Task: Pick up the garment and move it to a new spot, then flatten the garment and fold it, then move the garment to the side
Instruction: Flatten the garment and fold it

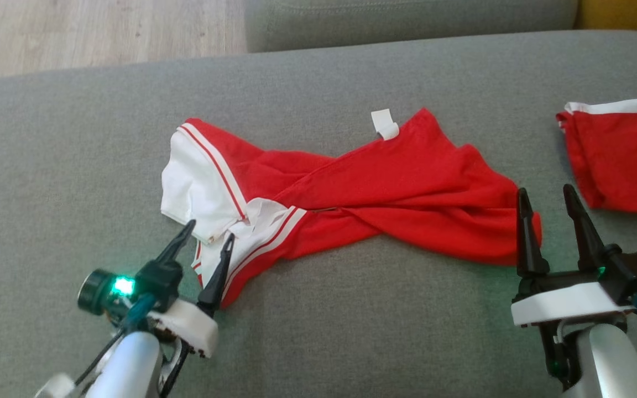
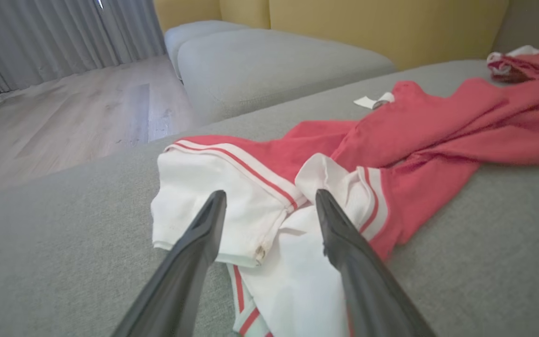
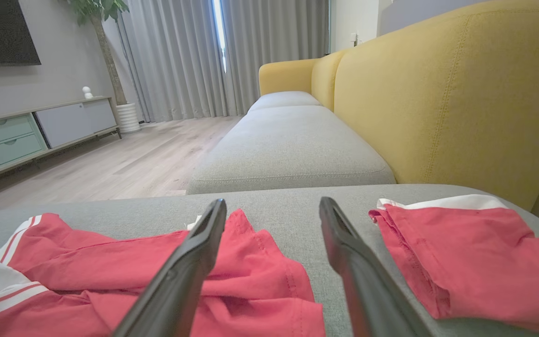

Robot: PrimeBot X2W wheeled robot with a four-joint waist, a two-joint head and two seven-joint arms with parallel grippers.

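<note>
I am seeing a second red garment (image 1: 622,160) running off the head view's right edge, so its full outline is escaping me. The red-and-white garment (image 1: 351,193) is lying twisted, its own folds hiding whatever is underneath, and any print on its white label (image 1: 385,124) is too small for me to read. The left gripper (image 1: 211,230) is covering part of the white sleeve (image 1: 197,182) with its fingers. In the right wrist view the garment is spilling past the left and bottom edges, and a dark screen (image 3: 3,32) is being cropped at the upper left corner.
</note>
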